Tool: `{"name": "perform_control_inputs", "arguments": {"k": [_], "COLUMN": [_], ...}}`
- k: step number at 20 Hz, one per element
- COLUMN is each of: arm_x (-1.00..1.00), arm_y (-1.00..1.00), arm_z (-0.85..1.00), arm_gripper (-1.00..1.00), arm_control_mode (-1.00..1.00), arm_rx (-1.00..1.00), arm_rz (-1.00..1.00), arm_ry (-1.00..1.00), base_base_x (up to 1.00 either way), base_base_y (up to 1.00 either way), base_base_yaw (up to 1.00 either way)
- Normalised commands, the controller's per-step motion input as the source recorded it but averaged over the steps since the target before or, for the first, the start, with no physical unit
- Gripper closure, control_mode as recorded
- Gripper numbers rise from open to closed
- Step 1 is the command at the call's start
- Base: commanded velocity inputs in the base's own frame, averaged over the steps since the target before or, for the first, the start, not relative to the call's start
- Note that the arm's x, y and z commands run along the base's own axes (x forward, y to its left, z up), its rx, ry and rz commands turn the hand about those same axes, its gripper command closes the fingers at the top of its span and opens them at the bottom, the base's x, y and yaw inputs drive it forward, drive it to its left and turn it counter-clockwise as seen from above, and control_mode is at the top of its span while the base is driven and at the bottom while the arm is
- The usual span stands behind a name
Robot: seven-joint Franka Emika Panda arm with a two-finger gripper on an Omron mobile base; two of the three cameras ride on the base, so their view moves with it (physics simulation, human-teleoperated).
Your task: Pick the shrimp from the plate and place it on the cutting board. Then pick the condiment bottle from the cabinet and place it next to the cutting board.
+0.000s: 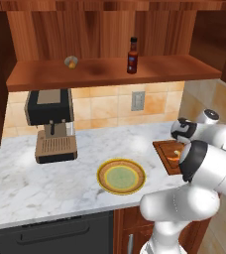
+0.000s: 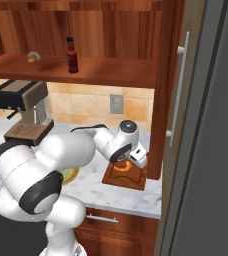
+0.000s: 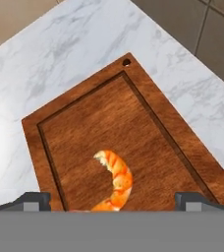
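Dark finger tips of the hand (image 3: pixel 113 202) stand wide apart, holding nothing, just above the cutting board (image 3: pixel 133 123). The orange shrimp (image 3: pixel 115 179) lies curled on the board between them, free of both fingers. The board rests on the marble bench (image 1: pixel 45 178) near its right end. Further left on the bench sits the plate (image 1: pixel 121 176), then a coffee machine (image 1: pixel 50 124). Up in the cabinet (image 1: pixel 110 30), the condiment bottle (image 1: pixel 132 55) stands upright on the shelf (image 1: pixel 184 67), with a small round yellowish object (image 1: pixel 71 62) well to its left.
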Motion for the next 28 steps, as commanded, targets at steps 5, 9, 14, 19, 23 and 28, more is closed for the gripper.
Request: {"name": "perform_control_inputs", "arguments": {"k": [5, 9, 14, 19, 23, 28], "arm_x": [-0.04, -0.06, -0.13, -0.17, -0.16, -0.13], "arm_y": [0.16, 0.2, 0.19, 0.2, 0.25, 0.27], "arm_z": [0.28, 0.25, 0.24, 0.2, 0.16, 0.13], "arm_gripper": [-1.0, -1.0, -1.0, -1.0, -1.0, -1.0], "arm_control_mode": [-1.0, -1.0, -1.0, -1.0, -1.0, -1.0], "arm_rx": [-0.03, -0.05, -0.04, -0.01, 0.0, 0.0], "arm_rz": [0.07, 0.06, 0.06, 0.02, 0.01, 0.03], "arm_ry": [-0.08, -0.09, -0.09, -0.06, -0.03, 0.0], "base_base_x": [0.0, 0.0, 0.0, 0.0, 0.0, 0.0], "base_base_y": [0.0, 0.0, 0.0, 0.0, 0.0, 0.0], "base_base_yaw": [0.0, 0.0, 0.0, 0.0, 0.0, 0.0]}}
